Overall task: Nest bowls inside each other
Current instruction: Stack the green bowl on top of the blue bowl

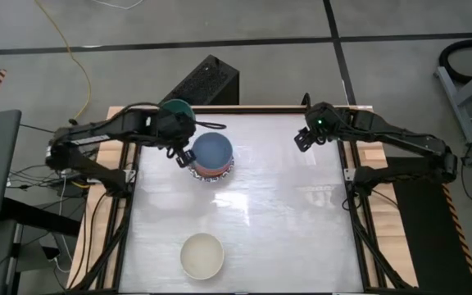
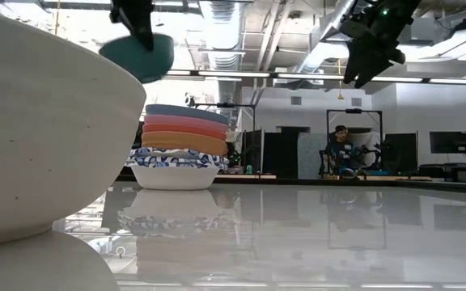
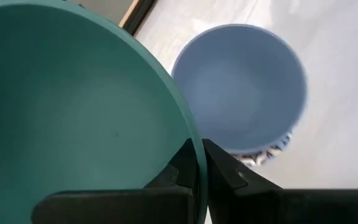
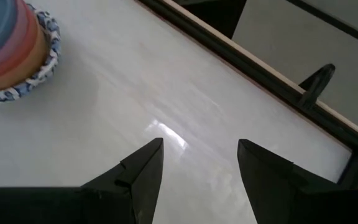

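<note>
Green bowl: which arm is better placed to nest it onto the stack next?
Left. Its gripper is already shut on the green bowl, held raised beside the stack, whose top is the blue bowl. The right gripper hovers open and empty farther off.

A grey concrete floor [image 1: 47, 82] is being crossed by dark lines and by a yellow cable [image 1: 79, 61]. The glossy white surface [image 1: 277, 213] is being framed by a pale wooden edge. A black box [image 1: 206, 82] is being kept on the floor just beyond it. Overhead, ducts and pipes [image 2: 241, 24] are being lit by strip lights [image 2: 314, 77]. At the far wall, a seated person [image 2: 342, 152] is being flanked by dark monitors [image 2: 450, 142].
</note>
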